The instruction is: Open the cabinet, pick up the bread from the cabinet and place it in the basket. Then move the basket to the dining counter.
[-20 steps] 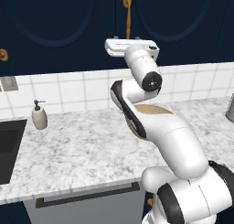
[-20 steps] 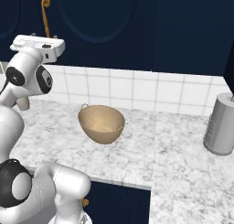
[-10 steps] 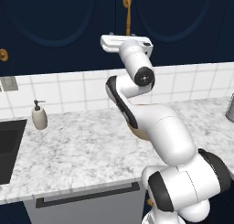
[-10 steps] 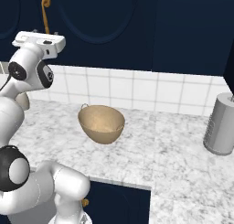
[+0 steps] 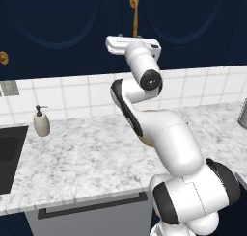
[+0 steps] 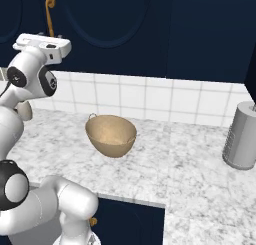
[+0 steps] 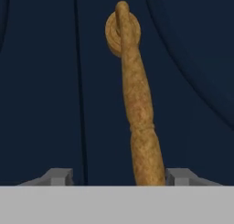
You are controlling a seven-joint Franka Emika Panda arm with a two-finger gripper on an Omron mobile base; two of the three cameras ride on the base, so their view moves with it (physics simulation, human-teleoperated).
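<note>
Gripper (image 7: 116, 176) fingertips cut off astride cabinet handle (image 7: 137, 109)

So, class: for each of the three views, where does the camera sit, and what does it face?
Left base view: behind-left of the arm, facing the cabinet and counter; the white arm rises lower right.
Right base view: behind-right, facing the basket; the arm rises lower left.
Hand view: on the hand, facing the handle; grey fingertips show.
Shared: all see the handle.

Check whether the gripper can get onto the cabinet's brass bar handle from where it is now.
Probably yes: the gripper is open, and the brass bar handle runs between its fingertips with nothing in between. The cabinet door looks shut.
</note>
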